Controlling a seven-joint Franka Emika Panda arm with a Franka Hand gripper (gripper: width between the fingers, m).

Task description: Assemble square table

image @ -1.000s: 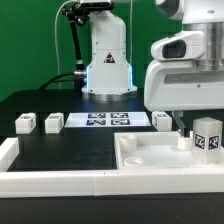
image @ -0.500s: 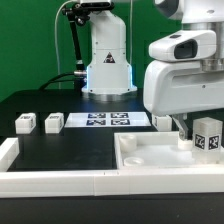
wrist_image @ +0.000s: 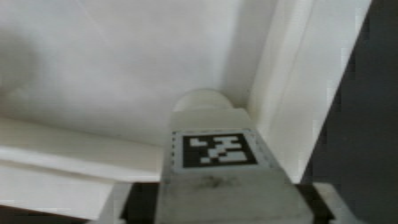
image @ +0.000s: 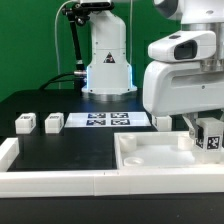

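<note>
- Leg block (image: 24, 123) at the exterior view's far left, standing on the black table (image: 70, 150), with a second leg block (image: 53, 123) near it.
- Next along I see the marker board (image: 108, 120), lying flat in front of the robot base (image: 108, 65).
- A third leg block (image: 163, 121) stands just off that board's right end.
- The tabletop (image: 128, 150) lies flat with its rim up at the front right, just behind the white border rail (image: 60, 181).
- At the far right, the gripper (wrist_image: 221, 200) is closed to the width of the held leg (image: 210, 137) and clamps it. On my wrist feed one finger (wrist_image: 128, 208) sits against each side of the leg.
- That leg's long axis is upright, running on from the gripper down toward the tabletop's inner corner. Its tagged face is turned to the exterior camera.
- I cannot tell whether the leg's lower end touches the tabletop.
</note>
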